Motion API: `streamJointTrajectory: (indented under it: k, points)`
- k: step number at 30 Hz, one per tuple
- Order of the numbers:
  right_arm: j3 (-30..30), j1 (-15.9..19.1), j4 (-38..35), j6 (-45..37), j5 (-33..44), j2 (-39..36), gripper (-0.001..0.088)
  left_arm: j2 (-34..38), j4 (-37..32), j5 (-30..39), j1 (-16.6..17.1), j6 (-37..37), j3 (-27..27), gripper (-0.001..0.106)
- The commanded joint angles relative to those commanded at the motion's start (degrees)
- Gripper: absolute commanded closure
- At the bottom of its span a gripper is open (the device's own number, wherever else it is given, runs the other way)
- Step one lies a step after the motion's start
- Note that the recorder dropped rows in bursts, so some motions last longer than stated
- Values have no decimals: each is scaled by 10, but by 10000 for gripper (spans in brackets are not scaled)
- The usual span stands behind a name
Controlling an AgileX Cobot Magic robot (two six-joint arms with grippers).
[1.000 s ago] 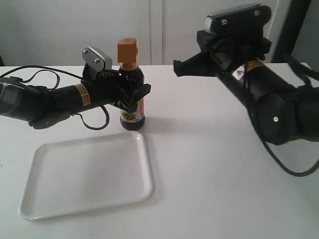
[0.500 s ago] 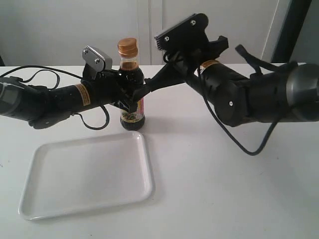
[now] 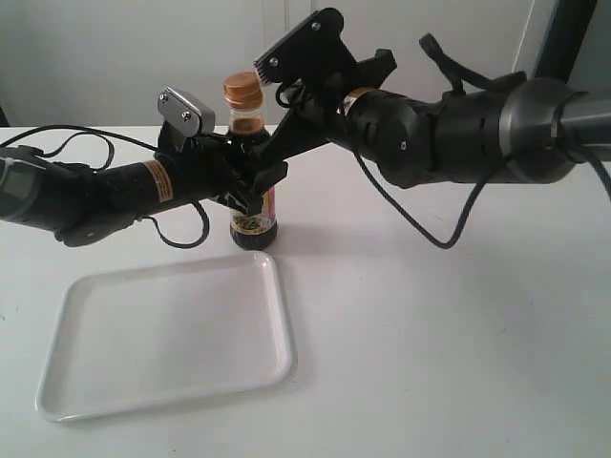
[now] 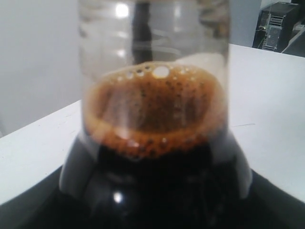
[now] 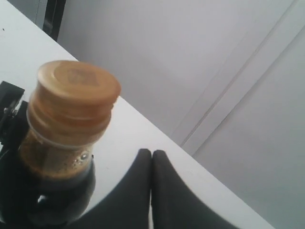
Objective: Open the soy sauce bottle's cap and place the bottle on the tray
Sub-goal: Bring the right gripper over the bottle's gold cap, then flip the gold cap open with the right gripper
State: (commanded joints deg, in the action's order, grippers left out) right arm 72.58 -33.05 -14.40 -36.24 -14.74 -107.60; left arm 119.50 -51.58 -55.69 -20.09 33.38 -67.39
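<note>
The soy sauce bottle [image 3: 250,143] stands upright on the white table just behind the tray [image 3: 283,315]. Its golden-orange cap [image 3: 242,91] is closed. My left gripper [image 3: 260,191] reaches in from the left and is shut on the bottle's body. In the left wrist view the bottle [image 4: 152,119] fills the frame, with foam on the dark liquid, and hides the jaws. My right gripper [image 3: 263,162] reaches across from the right, its fingers pressed together. In the right wrist view its tips [image 5: 152,153] sit beside the bottle [image 5: 52,167], below the cap [image 5: 76,86] and apart from it.
The tray holds nothing. A black cable [image 3: 181,234] loops on the table under my left arm. The right arm's bulk [image 3: 449,134] hangs over the table's back right. A white wall [image 3: 115,57] stands behind the table.
My right arm has swung in from the right and its shut fingers have come down beside the bottle's neck. The left gripper and bottle have not moved.
</note>
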Motion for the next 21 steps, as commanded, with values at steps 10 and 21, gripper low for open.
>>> streamJointTrajectory:
  k: [10, 21]
  points:
    - [47, -1, 0, -18, 43, -21, 868, 0, -17, 0, 0, -2, 0, 1053]
    - [76, -20, 0, -72, 61, -30, 868, 0, -16, 0, 0, -2, 0, 1053]
